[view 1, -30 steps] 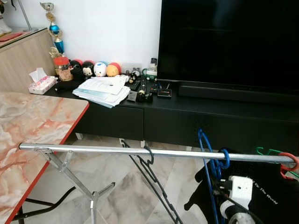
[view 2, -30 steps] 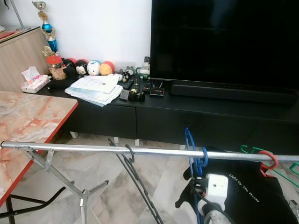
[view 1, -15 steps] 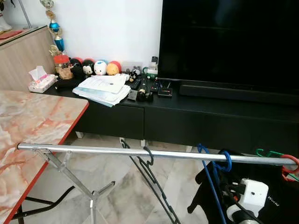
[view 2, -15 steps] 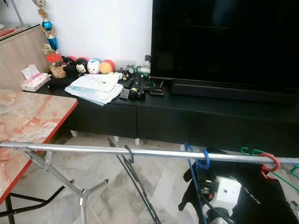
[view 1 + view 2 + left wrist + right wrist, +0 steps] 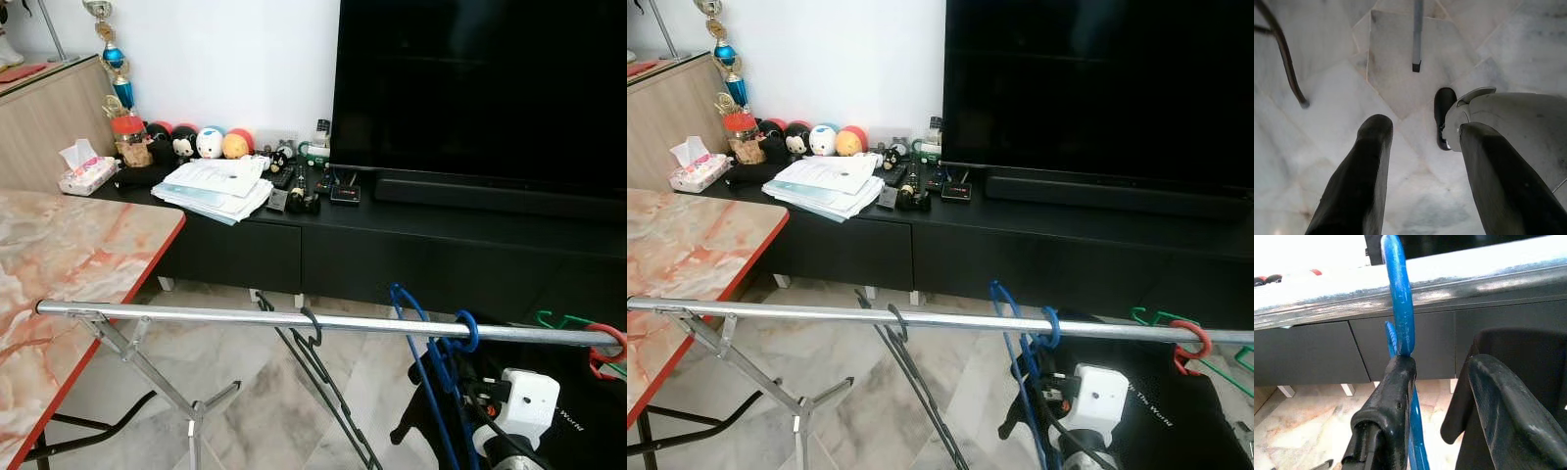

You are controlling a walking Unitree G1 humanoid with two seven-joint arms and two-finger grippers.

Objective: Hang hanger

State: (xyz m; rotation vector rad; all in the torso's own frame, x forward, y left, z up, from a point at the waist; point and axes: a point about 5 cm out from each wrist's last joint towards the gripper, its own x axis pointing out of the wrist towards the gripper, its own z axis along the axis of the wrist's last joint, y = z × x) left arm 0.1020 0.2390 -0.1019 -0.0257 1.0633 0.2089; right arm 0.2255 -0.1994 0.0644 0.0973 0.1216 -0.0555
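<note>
Blue hanger (image 5: 1400, 308), now hooked over rail (image 5: 1488, 271), swings left; right gripper (image 5: 1440, 382) fingers released beside it, hanging essentially done.

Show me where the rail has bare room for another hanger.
The metal rail is bare from its end over the marble table to the black hanger; a shorter gap runs from there to the blue hanger. It is crowded past that: right gripper, black garment, green hanger and red hanger.
</note>
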